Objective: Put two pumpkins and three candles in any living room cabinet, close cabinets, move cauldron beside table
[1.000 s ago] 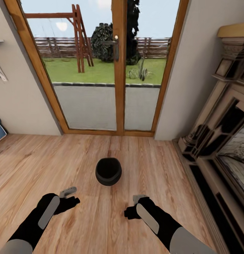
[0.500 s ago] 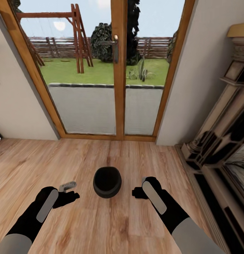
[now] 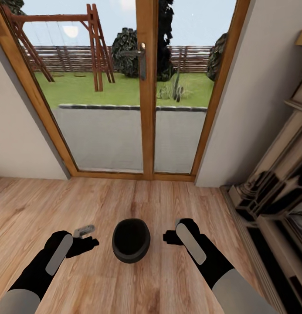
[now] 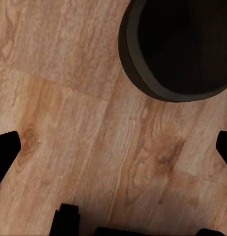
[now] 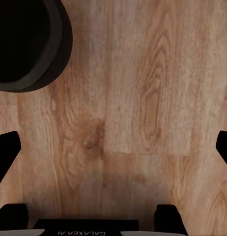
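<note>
The cauldron (image 3: 131, 240) sits upright on the wooden floor (image 3: 168, 279), mouth up, directly between the two grippers. The left gripper (image 3: 86, 236) and right gripper (image 3: 169, 237) each hover just beside it, about equally near, jaws spread and empty. Glass doors (image 3: 142, 109) stand beyond; nothing blocks either approach.

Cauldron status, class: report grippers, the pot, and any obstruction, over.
Left gripper open, empty; right gripper open, empty. Cauldron upright on wood floor between them, untouched. Nothing between grippers and pot; glass door ahead.
</note>
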You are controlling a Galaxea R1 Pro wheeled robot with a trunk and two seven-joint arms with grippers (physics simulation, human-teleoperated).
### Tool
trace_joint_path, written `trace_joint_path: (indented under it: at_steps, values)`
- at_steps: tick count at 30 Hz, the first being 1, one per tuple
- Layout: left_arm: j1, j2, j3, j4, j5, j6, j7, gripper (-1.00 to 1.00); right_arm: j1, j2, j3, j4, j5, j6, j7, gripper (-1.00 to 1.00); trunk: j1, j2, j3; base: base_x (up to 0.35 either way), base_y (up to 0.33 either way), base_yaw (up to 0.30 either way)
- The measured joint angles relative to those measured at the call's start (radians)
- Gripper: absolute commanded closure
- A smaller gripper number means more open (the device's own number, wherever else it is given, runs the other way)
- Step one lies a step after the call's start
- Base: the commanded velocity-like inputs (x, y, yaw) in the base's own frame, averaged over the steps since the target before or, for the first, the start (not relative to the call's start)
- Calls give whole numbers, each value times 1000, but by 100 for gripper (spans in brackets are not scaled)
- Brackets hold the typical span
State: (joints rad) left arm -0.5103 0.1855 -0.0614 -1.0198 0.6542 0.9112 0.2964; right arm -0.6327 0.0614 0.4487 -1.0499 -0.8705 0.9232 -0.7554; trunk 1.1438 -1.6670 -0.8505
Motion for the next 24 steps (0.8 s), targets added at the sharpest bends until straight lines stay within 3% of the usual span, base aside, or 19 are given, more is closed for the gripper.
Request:
trace_joint_path:
  at_steps: [7, 12, 14, 18, 24]
  values:
    - [0, -2, 1, -2, 7, 1, -7, -100, 0, 10, -1, 0, -6, -1, 11, -100, 0, 0, 0, 24, 0, 0]
    - [0, -19, 0, 4, 14, 0, -22, -100, 0, 10, -1, -1, -94, -2, 51, -100, 0, 0, 0, 1, 0, 0]
    - [0, -21, -1, 6, 15, 0, -63, -100, 0, 9, -1, -1, -110, -9, 68, -100, 0, 0, 0, 0, 0, 0]
    - [0, -20, -2, 8, 13, -1, -153, -100, 0, 9, 0, 0, -115, -16, 137, -100, 0, 0, 0, 0, 0, 0]
    - [0, -21, -2, 8, 7, -3, -170, -100, 0, 9, 1, 6, -102, -42, 188, -100, 0, 0, 0, 135, 56, 0]
